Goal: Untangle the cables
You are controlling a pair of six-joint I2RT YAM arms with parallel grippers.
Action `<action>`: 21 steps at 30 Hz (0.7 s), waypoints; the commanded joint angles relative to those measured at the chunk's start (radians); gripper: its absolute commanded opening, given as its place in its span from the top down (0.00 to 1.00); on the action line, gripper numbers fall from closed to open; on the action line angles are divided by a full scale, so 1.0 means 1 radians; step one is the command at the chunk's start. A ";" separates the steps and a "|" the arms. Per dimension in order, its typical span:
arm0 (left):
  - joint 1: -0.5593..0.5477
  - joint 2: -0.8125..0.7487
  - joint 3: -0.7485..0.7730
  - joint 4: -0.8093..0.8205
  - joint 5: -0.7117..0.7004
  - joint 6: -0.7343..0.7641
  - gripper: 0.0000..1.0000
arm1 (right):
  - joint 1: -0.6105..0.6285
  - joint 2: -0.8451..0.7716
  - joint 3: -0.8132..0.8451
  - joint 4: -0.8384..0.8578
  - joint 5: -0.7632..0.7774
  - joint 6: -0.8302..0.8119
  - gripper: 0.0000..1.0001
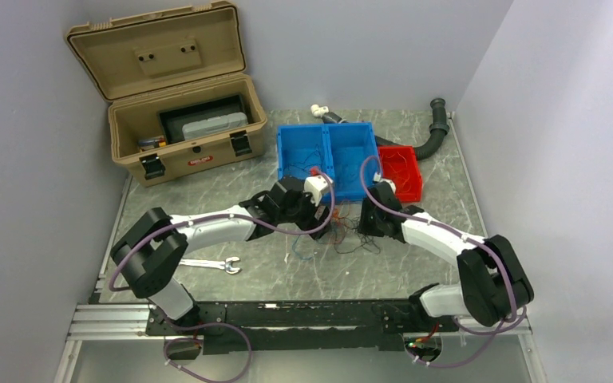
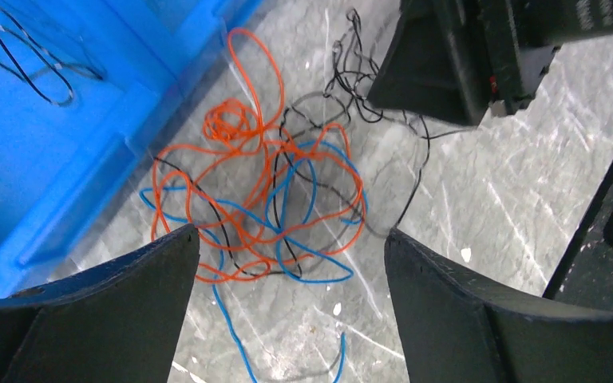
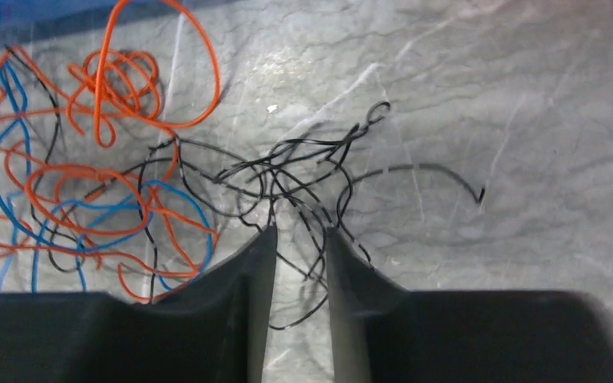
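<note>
The jaws of the left gripper (image 2: 291, 239) are held wide apart with nothing grasped; the cables (image 2: 271, 183) are seen on the counter (image 1: 287, 275) below the gap. The jaws of the right gripper (image 3: 297, 231) are parted only narrowly. A few black strands are crossed by that gap, but no grip on them can be made out.

The cables are bunched on the marbled counter between the two grippers, just on the near side of the blue bin (image 1: 327, 152). Orange and blue loops are tangled together on the left of the bunch, and thinner black strands are spread to the right. A thin black wire is seen inside the blue bin. A red bin (image 1: 403, 171) is set beside the blue bin on its right.
</note>
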 commanded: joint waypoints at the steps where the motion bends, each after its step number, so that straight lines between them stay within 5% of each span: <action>1: -0.009 -0.009 -0.039 0.028 -0.019 -0.002 0.13 | -0.002 -0.015 -0.005 0.069 -0.062 0.035 0.85; 3: -0.010 -0.005 -0.050 0.038 -0.006 -0.004 0.16 | -0.003 -0.057 0.009 0.026 -0.045 0.028 1.00; 10: -0.016 0.026 -0.022 0.012 0.011 -0.007 0.25 | -0.003 -0.312 0.122 -0.191 0.019 -0.019 1.00; 15: -0.024 0.065 0.023 -0.042 0.013 0.004 0.52 | -0.006 -0.421 0.229 -0.290 0.013 -0.026 1.00; 19: -0.027 0.072 0.036 -0.061 0.010 0.014 0.99 | -0.008 -0.472 0.329 -0.319 0.026 -0.042 1.00; 21: -0.028 0.062 0.027 -0.062 -0.002 0.014 1.00 | -0.008 -0.481 0.395 -0.318 0.039 -0.057 1.00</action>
